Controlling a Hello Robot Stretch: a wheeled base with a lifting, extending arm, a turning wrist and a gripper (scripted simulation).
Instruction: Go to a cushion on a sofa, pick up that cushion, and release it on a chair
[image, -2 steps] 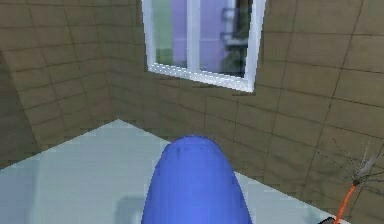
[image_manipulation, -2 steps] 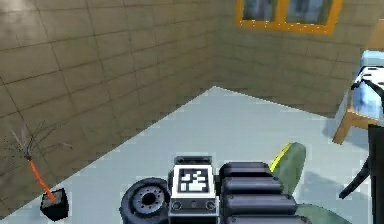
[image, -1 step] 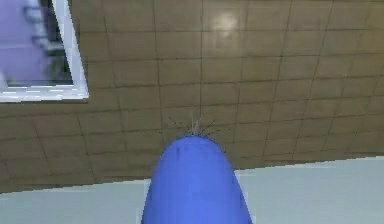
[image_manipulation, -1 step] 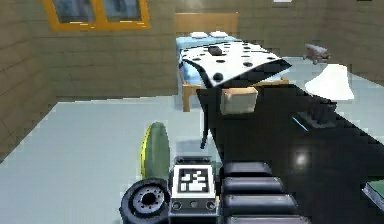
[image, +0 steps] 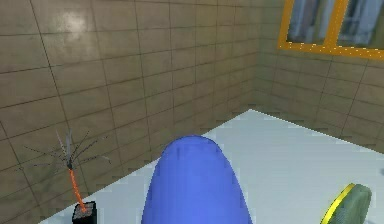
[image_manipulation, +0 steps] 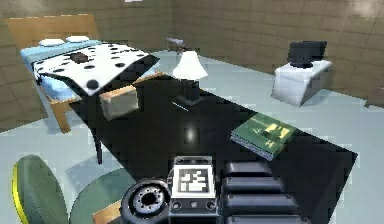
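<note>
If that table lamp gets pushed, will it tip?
The lamp looks top-heavy, a wide shade over a small base, so a high push may tip it. On the glossy table, a low push might slide it.

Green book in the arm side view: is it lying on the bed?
No, the green book lies on the dark table, and the bed stands apart at the view's upper left.

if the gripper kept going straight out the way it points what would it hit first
Probably the white-shaded lamp on the dark table: it stands nearly straight out from the gripper in the arm side view. Height and depth are unclear, so it might pass beside it.
</note>
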